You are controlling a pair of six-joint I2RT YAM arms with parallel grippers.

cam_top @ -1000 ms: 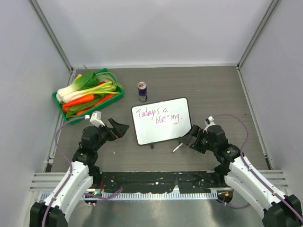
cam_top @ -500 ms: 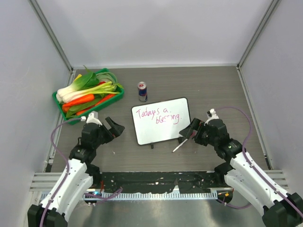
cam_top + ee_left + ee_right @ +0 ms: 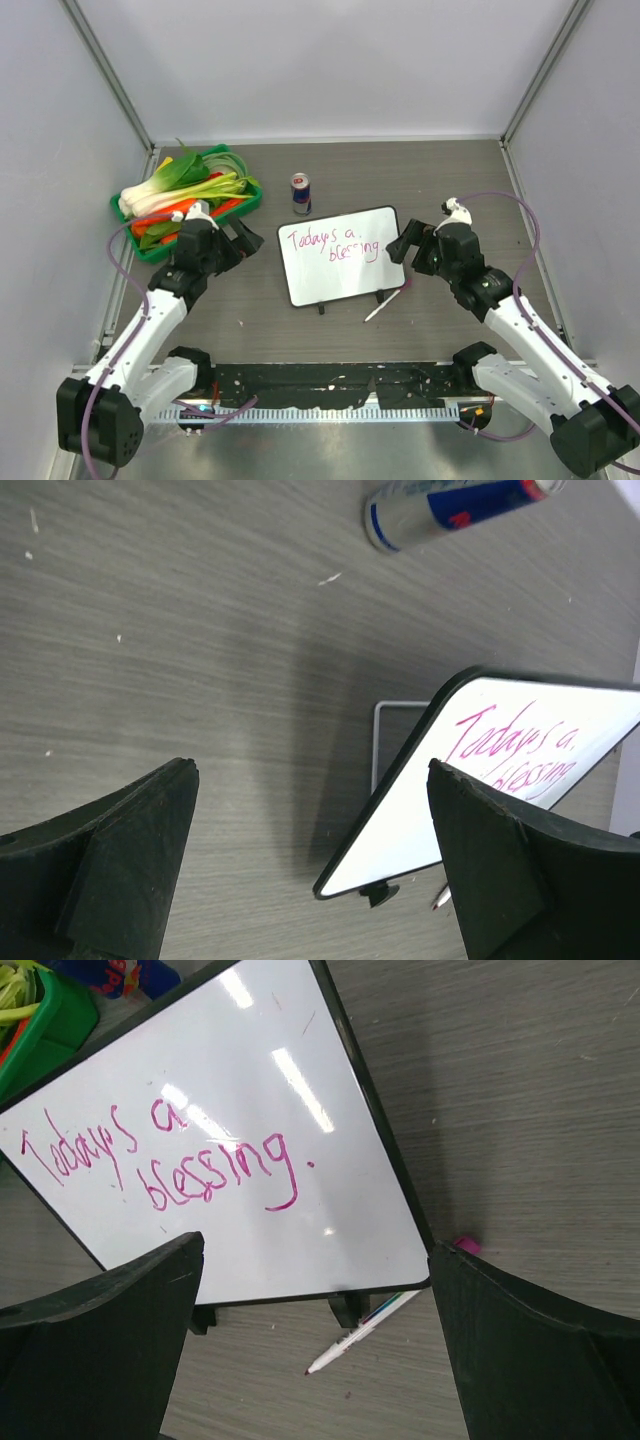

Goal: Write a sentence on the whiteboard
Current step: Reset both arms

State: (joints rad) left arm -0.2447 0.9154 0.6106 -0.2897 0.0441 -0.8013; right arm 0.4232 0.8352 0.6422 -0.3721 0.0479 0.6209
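The whiteboard [image 3: 345, 275] stands tilted on small black feet at the table's middle. The sentence [image 3: 333, 243] on it is in pink, in two lines: "Todays a blessing." A white marker [image 3: 382, 305] lies uncapped on the table by the board's near right corner, and its pink cap [image 3: 466, 1245] lies beside that corner. My left gripper [image 3: 245, 240] is open and empty, left of the board. My right gripper [image 3: 400, 248] is open and empty, at the board's right edge, above the marker [image 3: 365, 1332]. The board [image 3: 430, 800] and the sentence [image 3: 510, 750] also show in the left wrist view.
A green tray [image 3: 125, 215] of vegetables sits at the far left, just behind the left gripper. A red and blue drink can [image 3: 300, 193] stands behind the board and also shows in the left wrist view [image 3: 450, 505]. Grey walls enclose the table.
Both grippers have moved forward and risen. The left moved towards the green tray, the right moved from beside the marker to the board's right edge. The marker stays on the table.
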